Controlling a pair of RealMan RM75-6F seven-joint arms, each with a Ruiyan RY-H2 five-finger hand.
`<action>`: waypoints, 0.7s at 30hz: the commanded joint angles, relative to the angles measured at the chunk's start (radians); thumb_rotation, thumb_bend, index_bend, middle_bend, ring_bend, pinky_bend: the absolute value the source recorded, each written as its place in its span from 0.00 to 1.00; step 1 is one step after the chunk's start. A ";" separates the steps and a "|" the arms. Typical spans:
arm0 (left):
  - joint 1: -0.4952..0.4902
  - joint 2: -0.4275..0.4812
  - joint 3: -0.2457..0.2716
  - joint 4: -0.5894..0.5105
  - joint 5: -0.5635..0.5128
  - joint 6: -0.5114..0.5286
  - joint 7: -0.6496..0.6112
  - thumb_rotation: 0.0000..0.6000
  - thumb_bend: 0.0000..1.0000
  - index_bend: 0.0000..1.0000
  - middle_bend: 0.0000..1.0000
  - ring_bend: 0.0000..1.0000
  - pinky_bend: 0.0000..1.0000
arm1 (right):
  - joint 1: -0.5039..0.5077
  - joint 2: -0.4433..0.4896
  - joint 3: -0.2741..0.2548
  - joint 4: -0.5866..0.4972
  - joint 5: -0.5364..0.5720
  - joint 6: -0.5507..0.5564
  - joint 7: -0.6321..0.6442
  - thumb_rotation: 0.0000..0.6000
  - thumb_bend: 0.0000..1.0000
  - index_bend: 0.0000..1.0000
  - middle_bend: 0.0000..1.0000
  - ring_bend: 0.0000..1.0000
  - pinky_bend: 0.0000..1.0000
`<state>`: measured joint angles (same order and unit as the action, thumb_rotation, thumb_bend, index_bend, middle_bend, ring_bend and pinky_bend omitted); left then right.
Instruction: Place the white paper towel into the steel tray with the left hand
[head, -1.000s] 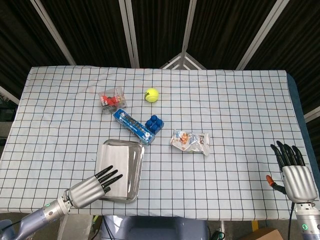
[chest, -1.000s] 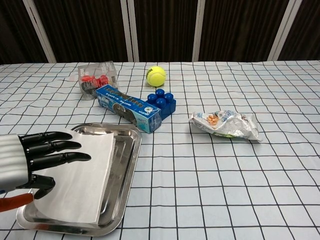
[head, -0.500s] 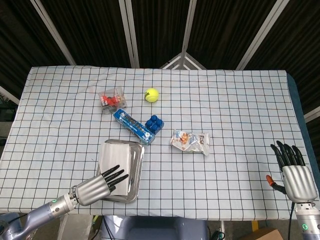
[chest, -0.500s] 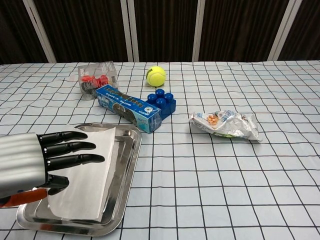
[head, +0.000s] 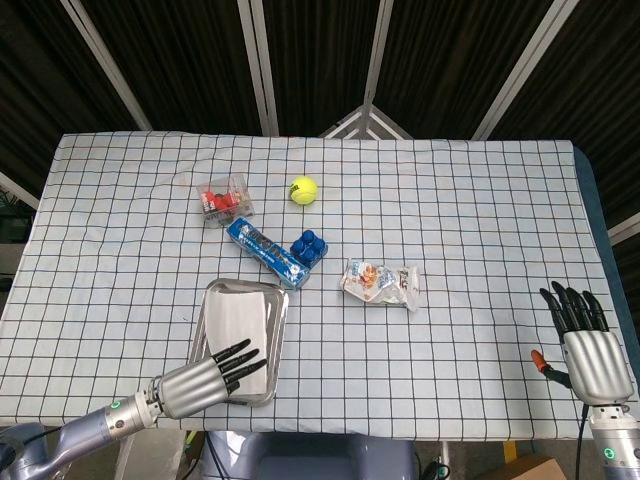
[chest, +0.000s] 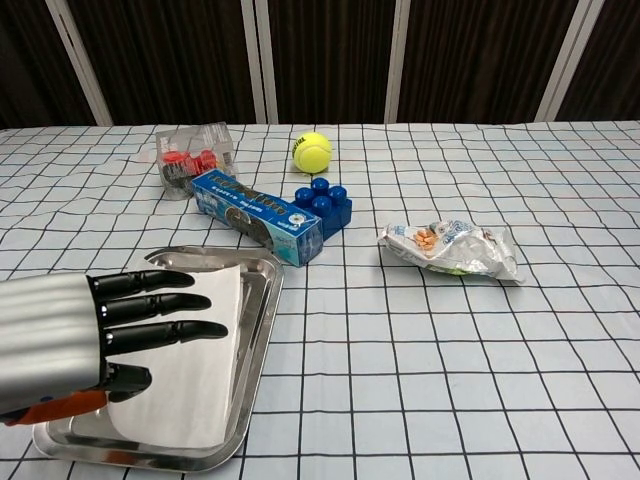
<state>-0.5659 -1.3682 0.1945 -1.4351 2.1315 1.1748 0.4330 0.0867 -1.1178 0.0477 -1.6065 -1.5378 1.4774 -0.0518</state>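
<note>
The white paper towel (head: 243, 319) (chest: 205, 372) lies flat inside the steel tray (head: 281, 330) (chest: 266, 318) near the table's front left. My left hand (head: 205, 376) (chest: 88, 340) rests flat on the towel's near part, its thumb and bent index finger pinching the towel's edge, the other three fingers stretched out. In the chest view this hand covers the tray's left side. My right hand (head: 584, 344) hovers off the table's front right corner with fingers straight and spread, holding nothing; the chest view does not show it.
Behind the tray lie a blue box (head: 266, 251) (chest: 256, 216) and a blue block (head: 309, 245) (chest: 323, 201). Farther back are a clear container of red pieces (head: 224, 199) (chest: 195, 157) and a tennis ball (head: 303, 189) (chest: 312, 152). A snack bag (head: 381, 283) (chest: 452, 248) lies mid-table.
My left hand has slid right across the tray, moving the towel with it. The towel, which hung over the tray's left rim, now lies within the tray. The right hand stayed still.
</note>
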 joint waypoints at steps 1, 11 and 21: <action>-0.006 0.005 0.006 0.001 0.009 0.000 0.003 1.00 0.49 0.56 0.03 0.00 0.00 | 0.000 0.000 0.000 0.000 0.000 0.001 0.001 1.00 0.31 0.00 0.00 0.00 0.00; -0.014 0.028 0.017 0.042 0.011 0.010 -0.006 1.00 0.34 0.38 0.00 0.00 0.00 | 0.001 0.000 -0.001 -0.001 -0.001 -0.002 -0.001 1.00 0.31 0.00 0.00 0.00 0.00; 0.001 0.046 0.017 0.052 0.013 0.070 -0.005 1.00 0.04 0.00 0.00 0.00 0.00 | 0.005 -0.003 0.000 -0.001 -0.002 -0.006 -0.006 1.00 0.31 0.00 0.00 0.00 0.00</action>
<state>-0.5684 -1.3268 0.2113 -1.3848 2.1439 1.2365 0.4294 0.0918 -1.1210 0.0481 -1.6077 -1.5397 1.4718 -0.0582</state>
